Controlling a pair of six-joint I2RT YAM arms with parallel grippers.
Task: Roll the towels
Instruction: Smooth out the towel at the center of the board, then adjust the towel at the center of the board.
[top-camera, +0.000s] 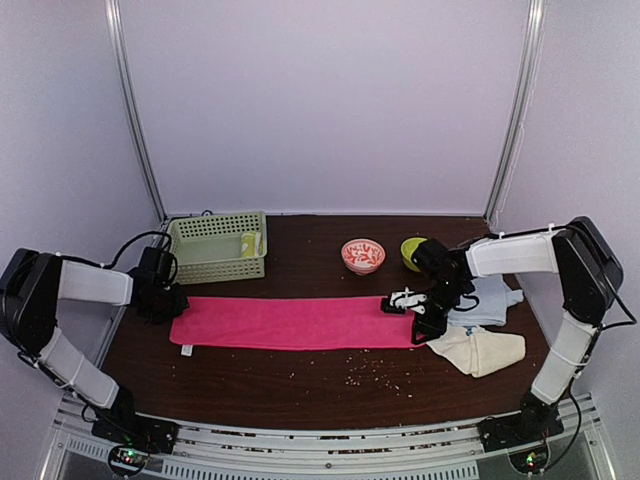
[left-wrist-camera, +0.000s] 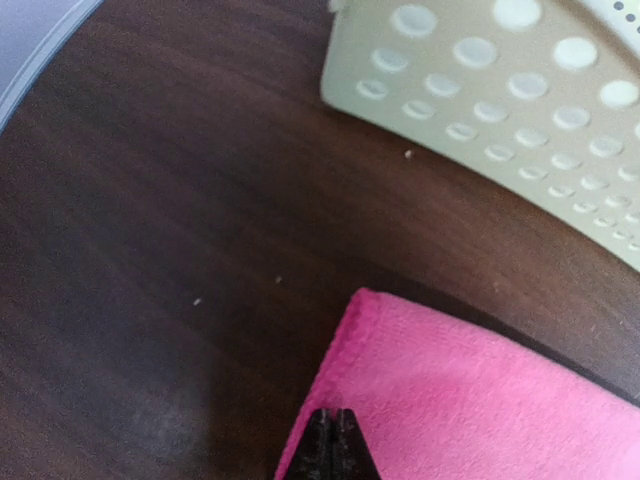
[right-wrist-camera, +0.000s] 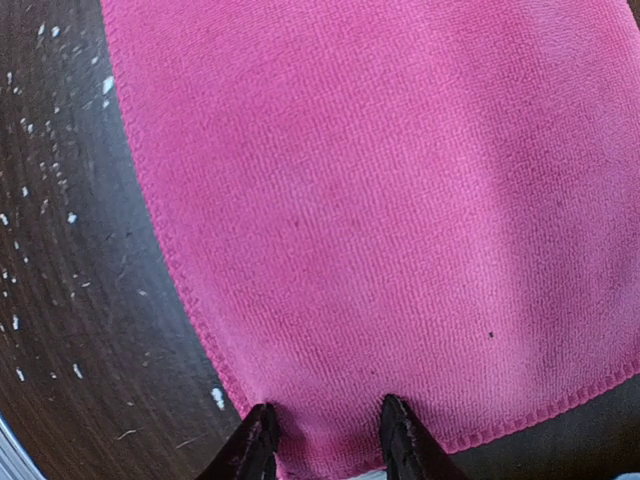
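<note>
The long bright pink towel (top-camera: 295, 323) lies flat across the middle of the table. My left gripper (top-camera: 170, 301) is at its far left corner; in the left wrist view its fingers (left-wrist-camera: 333, 445) are shut together on the towel's edge (left-wrist-camera: 470, 400). My right gripper (top-camera: 418, 318) is at the right end, open, with both fingers (right-wrist-camera: 395, 435) resting on the towel (right-wrist-camera: 380, 200) just inside its end hem. The light blue towel (top-camera: 487, 300) and the cream towel (top-camera: 482, 350) lie crumpled at the right. The yellow towel (top-camera: 250, 245) sits in the basket.
A green plastic basket (top-camera: 212, 248) stands at the back left, close to the left gripper; its wall shows in the left wrist view (left-wrist-camera: 520, 110). A red and white bowl (top-camera: 362, 255) and a green bowl (top-camera: 410, 250) stand behind the towel. Crumbs (top-camera: 380, 375) lie in front.
</note>
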